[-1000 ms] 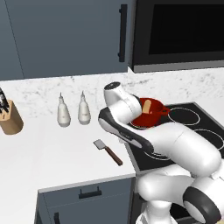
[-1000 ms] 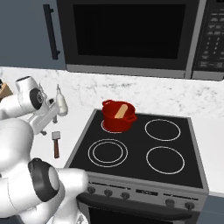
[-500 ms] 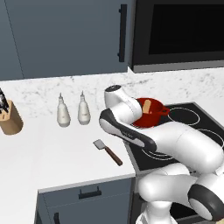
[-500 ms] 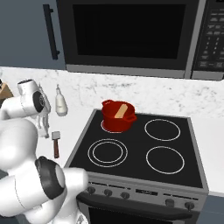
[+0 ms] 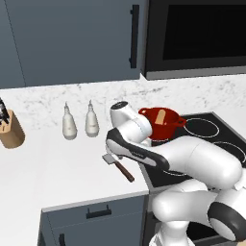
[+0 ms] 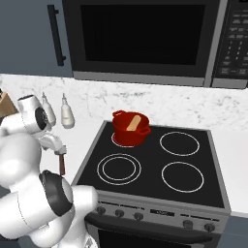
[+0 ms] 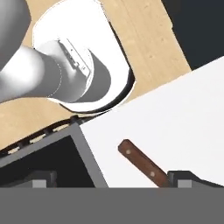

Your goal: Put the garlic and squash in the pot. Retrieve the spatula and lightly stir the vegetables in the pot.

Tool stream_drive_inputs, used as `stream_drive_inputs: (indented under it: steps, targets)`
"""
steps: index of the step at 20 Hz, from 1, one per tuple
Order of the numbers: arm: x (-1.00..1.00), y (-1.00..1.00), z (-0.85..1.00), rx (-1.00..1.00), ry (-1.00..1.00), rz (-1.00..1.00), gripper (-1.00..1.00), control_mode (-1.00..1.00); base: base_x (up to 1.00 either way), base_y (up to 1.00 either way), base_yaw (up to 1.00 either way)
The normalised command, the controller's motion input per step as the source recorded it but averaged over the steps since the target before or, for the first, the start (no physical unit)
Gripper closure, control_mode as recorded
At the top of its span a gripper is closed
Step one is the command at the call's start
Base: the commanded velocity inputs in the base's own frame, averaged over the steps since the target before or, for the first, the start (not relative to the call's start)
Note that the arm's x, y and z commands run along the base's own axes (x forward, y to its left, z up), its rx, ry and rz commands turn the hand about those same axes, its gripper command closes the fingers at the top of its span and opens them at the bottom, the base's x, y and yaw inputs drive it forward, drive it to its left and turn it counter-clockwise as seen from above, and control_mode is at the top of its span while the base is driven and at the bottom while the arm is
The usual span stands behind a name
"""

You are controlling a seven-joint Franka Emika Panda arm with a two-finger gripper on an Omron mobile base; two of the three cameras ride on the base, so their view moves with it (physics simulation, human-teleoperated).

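The red pot (image 5: 163, 126) (image 6: 130, 131) stands on the stove's back left burner, and the tan squash (image 5: 160, 116) (image 6: 133, 122) leans inside it. The garlic is hidden from view. On the white counter just left of the stove lies the spatula (image 5: 118, 166) (image 6: 62, 165), its grey blade (image 5: 109, 158) pointing away and its brown handle (image 7: 142, 161) toward the counter's front edge. My gripper (image 7: 113, 180) hangs open right above the spatula, holding nothing. The handle runs up to the right fingertip (image 7: 188, 177).
Two white bottles (image 5: 69, 126) (image 5: 92, 122) stand at the back of the counter, with a wooden knife block (image 5: 10, 130) at far left. The black stove (image 6: 160, 164) is to the right, a microwave (image 6: 140, 38) hangs above it, and the counter's front edge is close in front of the spatula.
The arm has dipped lower over the counter beside the stove, bringing the hand down toward the spatula. The jaws stayed open; pot, squash and spatula have not moved.
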Motion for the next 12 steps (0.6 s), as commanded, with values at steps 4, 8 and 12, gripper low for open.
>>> stream_drive_inputs:
  steps: [4, 8, 12]
  targets:
    - [0.00, -0.12, -0.34, 0.03, 0.00, 0.56, -1.00, -1.00, 0.00, 0.00, 0.00]
    - [0.00, -0.07, -0.41, 0.05, 0.00, 0.42, -1.00, -1.00, 0.00, 0.00, 0.00]
    - [0.00, 0.00, -0.40, 0.10, 0.00, 0.31, -1.00, -1.00, 0.00, 0.00, 0.00]
